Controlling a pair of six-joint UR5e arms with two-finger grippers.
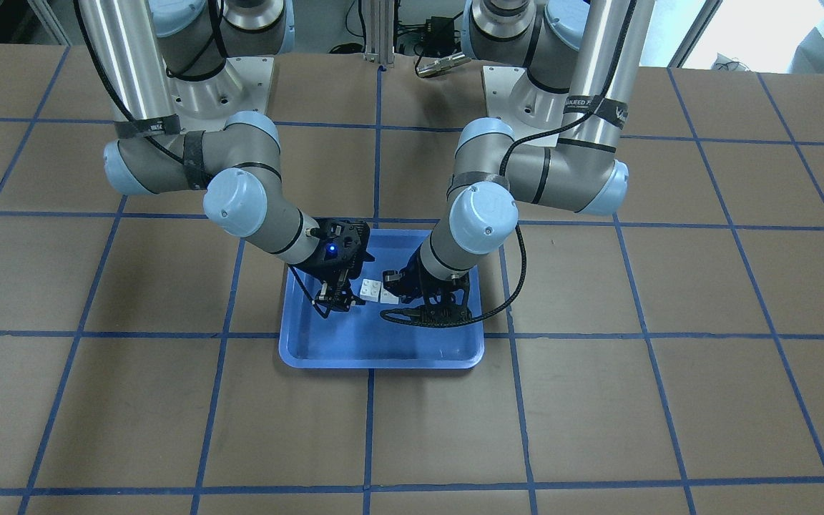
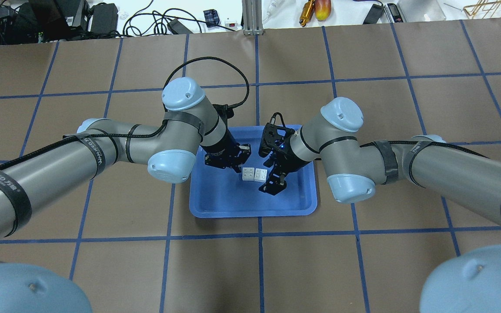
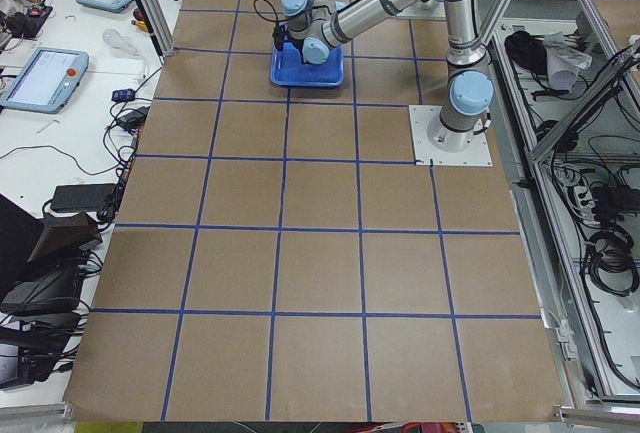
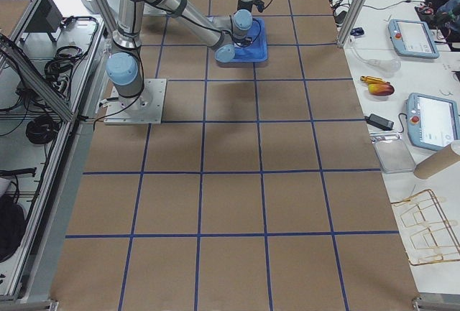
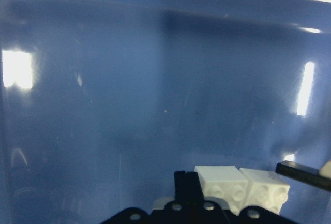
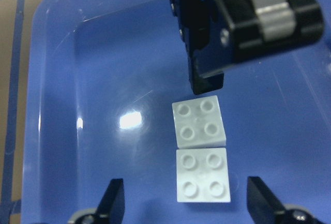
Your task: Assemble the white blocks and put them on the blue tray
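Two white blocks (image 6: pixel 201 151) lie side by side, studs up, on the floor of the blue tray (image 6: pixel 77 105). They touch along one edge and are slightly skewed. They also show in the overhead view (image 2: pixel 254 174) and the front view (image 1: pixel 378 290). My right gripper (image 6: pixel 187 199) is open, low over the tray (image 2: pixel 233 204), with one finger on each side of the near block. My left gripper (image 6: pixel 207 76) looks shut, and its tip is at the far block's outer edge. In the left wrist view the left gripper (image 5: pixel 187 182) sits just left of the blocks (image 5: pixel 243 188).
The tray (image 1: pixel 383 350) lies on a brown table marked with blue tape lines. Both arms reach in over its rim from opposite sides. Cables, tools and teach pendants lie on benches beyond the table's edges.
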